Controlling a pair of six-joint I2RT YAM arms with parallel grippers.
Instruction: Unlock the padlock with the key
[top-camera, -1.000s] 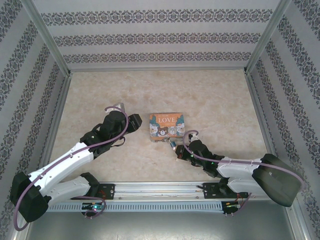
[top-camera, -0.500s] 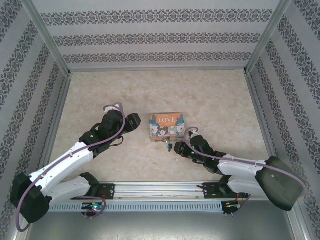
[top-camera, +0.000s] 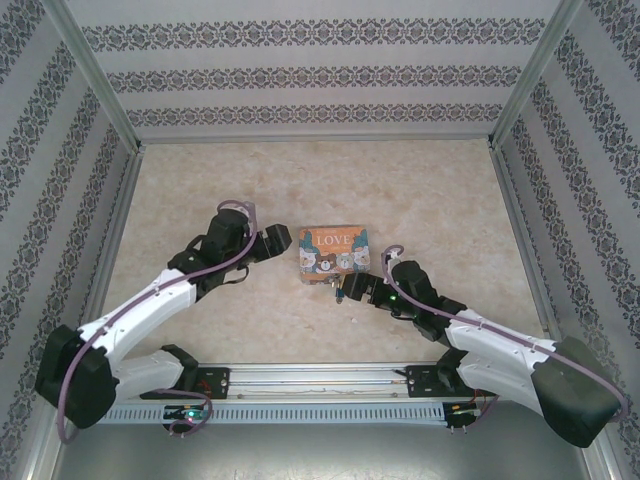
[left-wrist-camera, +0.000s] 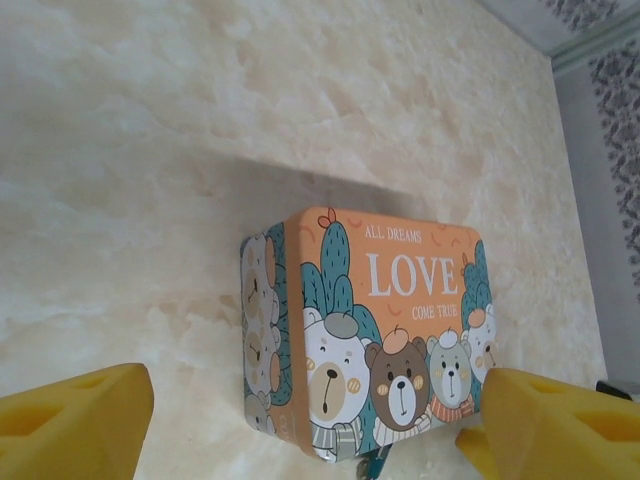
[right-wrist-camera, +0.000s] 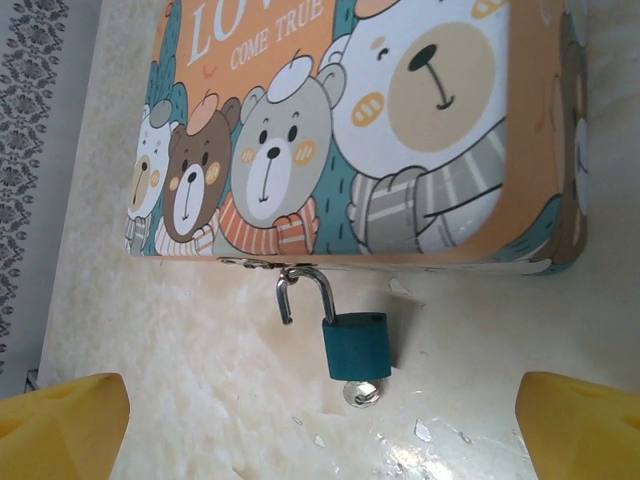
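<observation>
Your padlock (right-wrist-camera: 355, 345) hangs at the front side of the tin (right-wrist-camera: 330, 130), hooked by its thin loop to the tin's little clasp. One end of the loop is out of the blue body, so the lock is undone. A small shiny key (right-wrist-camera: 360, 393) sits in the bottom of the lock, touching the table (right-wrist-camera: 200, 400).

The tin's lid is shut, so you cannot see what is inside.

Your right gripper (top-camera: 354, 290) is let go, holding nothing. Its yellow fingers (right-wrist-camera: 60, 425) stand wide apart, one on each side of the lock and well clear of it. Your left gripper (top-camera: 281, 245) is let go too. It is just beside the tin's left end, with its fingers (left-wrist-camera: 75, 420) spread wide.

The tin sits near the middle of the table, a bit closer to the near edge. You have lots of room from the tin to the far edge, and to the left and right edges.
</observation>
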